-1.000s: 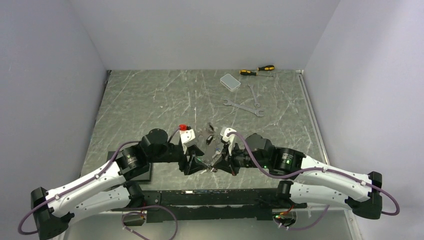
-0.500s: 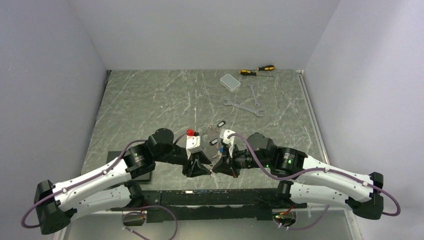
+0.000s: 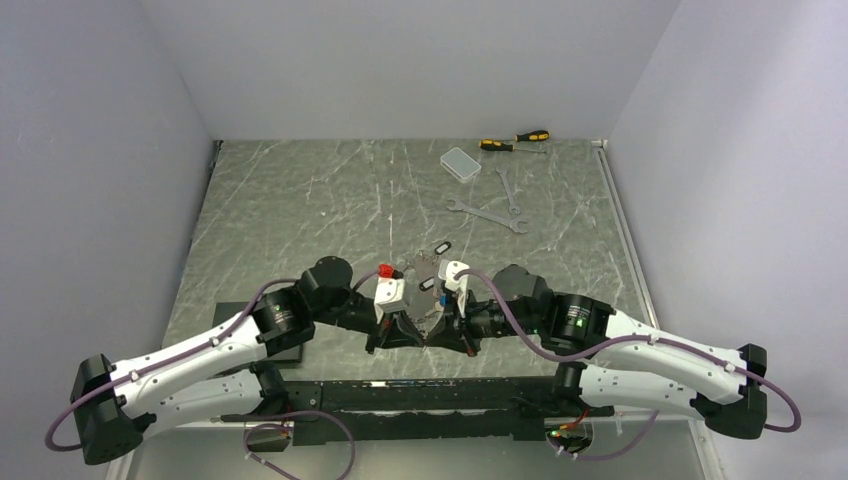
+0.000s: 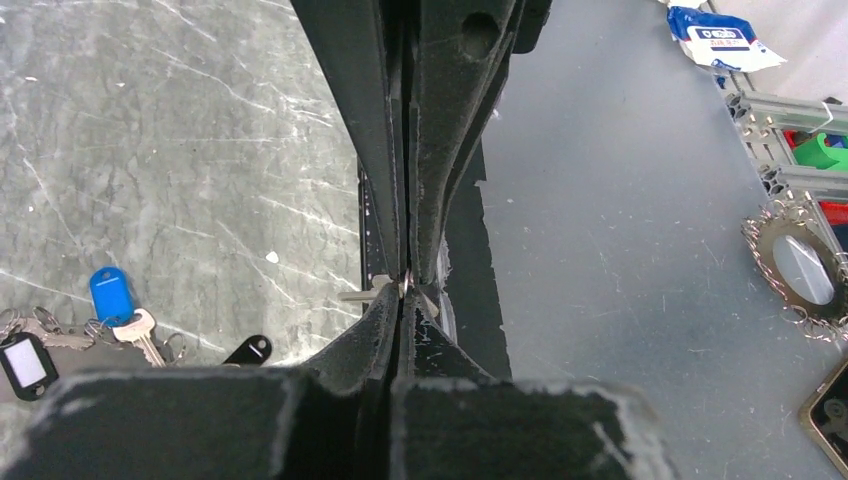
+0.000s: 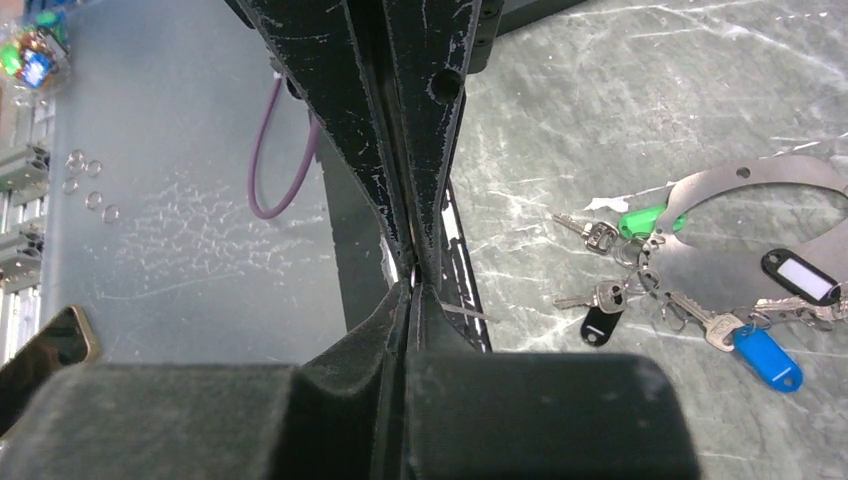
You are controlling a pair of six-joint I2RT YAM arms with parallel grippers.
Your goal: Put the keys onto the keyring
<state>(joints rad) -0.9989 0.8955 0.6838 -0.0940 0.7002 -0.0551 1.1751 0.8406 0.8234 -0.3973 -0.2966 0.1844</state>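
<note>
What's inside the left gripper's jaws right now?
Only a thin silver sliver shows, poking out sideways where the shut left gripper meets the right gripper tip to tip. The fingers cover the rest, so what it is can't be told.

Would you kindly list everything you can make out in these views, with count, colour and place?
keys: several, silver with green, blue and black heads or tags, clustered mid-table
keyring: one, silver, lying among the keys
wrenches: two, silver, far right
screwdrivers: two, yellow-and-black handles, far edge
box: one, clear, beside the screwdrivers
table: one, grey-green marble
left gripper: one, black, shut, tip to tip with the right
right gripper: one, black, shut, near edge
</note>
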